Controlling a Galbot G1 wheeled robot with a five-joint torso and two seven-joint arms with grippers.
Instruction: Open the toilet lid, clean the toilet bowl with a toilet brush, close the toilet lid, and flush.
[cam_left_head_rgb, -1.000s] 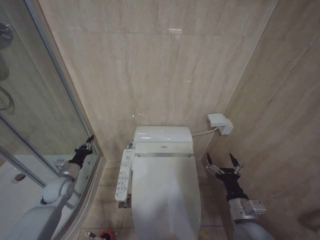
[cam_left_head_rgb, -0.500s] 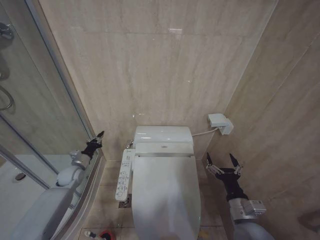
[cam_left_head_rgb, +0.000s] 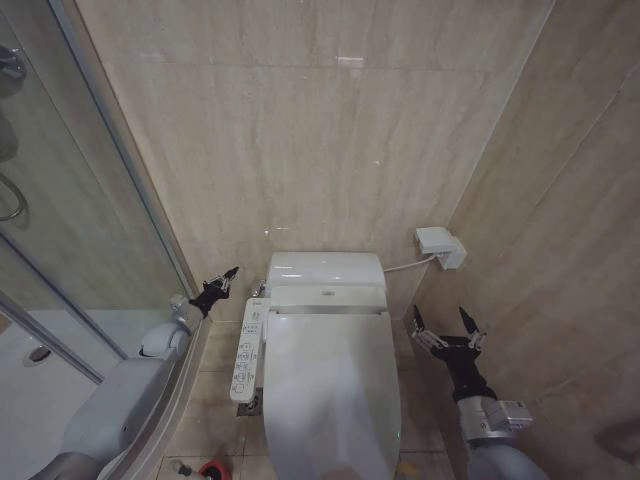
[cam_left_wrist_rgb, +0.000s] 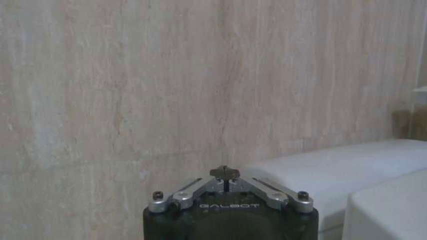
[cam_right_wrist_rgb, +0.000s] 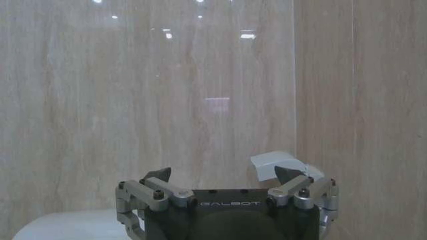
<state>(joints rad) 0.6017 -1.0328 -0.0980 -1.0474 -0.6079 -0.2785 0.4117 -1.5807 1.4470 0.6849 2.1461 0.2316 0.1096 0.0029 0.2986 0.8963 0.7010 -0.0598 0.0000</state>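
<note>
We read "GALBOT" on both tools. Our left tool (cam_left_head_rgb: 229, 274), fingers pressed together and holding nothing, sits beside the one button panel (cam_left_head_rgb: 248, 350). Our right tool (cam_left_head_rgb: 445, 322), spread wide and empty, hangs right of the closed toilet lid (cam_left_head_rgb: 330, 385). One red holder (cam_left_head_rgb: 212, 470) stands on the floor.

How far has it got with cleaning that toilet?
Nothing looks done: the toilet lid lies flat and shut over the bowl. In hand: the left hand, fingers shut, is up beside the button panel, near the lid's back corner. The right hand hangs open on the toilet's other side. Left: opening, scrubbing with the toilet brush, which sits by its red holder on the floor, closing, flushing.
</note>
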